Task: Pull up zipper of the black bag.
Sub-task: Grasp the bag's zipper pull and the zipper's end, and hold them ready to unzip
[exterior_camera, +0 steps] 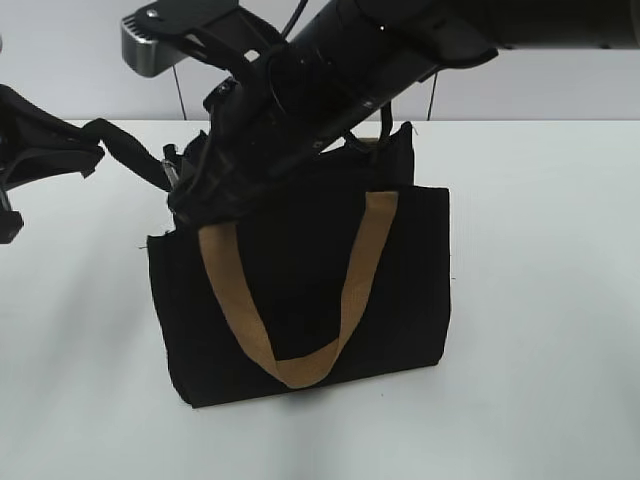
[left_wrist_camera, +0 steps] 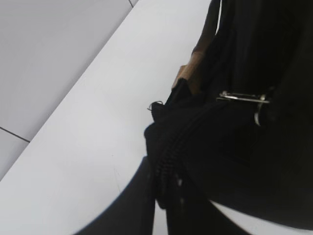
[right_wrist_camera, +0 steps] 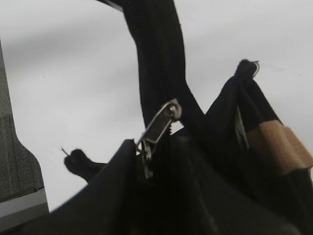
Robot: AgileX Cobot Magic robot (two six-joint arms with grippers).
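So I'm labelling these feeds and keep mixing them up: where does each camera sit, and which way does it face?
Exterior view: in front, looking down at a slant on the black bag on the white table; both arms show.
Left wrist view: low by the bag's end, facing along the zipper; no hand clearly visible.
Right wrist view: close at the bag's top, facing the silver pull tab; no hand visible.
Both wrist views share the zipper and a tan strap.

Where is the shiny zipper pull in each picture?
Exterior view: not visible; arms cover the bag top.
Left wrist view: silver pull, right of middle, upper half.
Right wrist view: pull, near the middle.
Shared landmark: tan strap.
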